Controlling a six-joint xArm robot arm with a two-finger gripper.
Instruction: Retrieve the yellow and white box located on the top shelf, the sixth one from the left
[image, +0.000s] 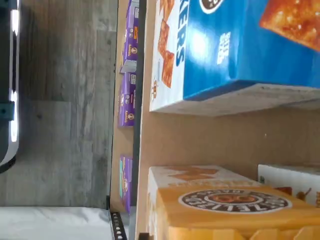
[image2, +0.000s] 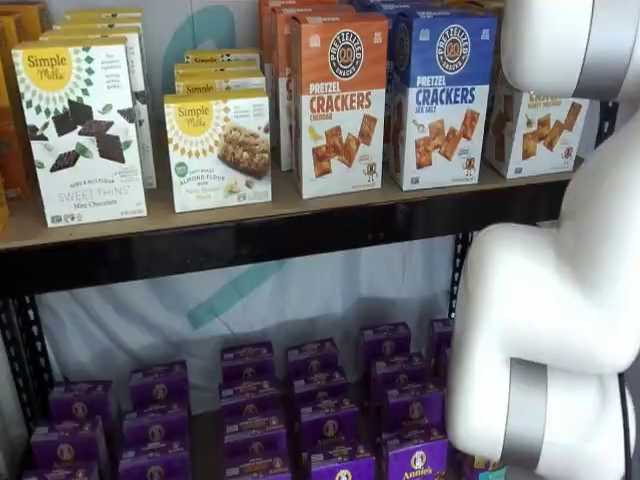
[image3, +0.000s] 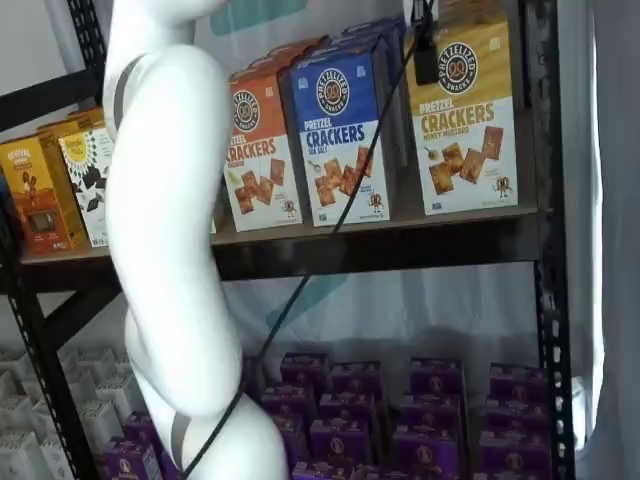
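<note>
The yellow and white box stands upright on the top shelf, just right of the blue box. A black gripper part hangs at its upper left corner; finger gap cannot be judged.

— What sort of place is this?
— A mock shop aisle: black metal racking, cracker boxes faced outward in rows (purple boxes below), plus a white robot arm in front.
</note>
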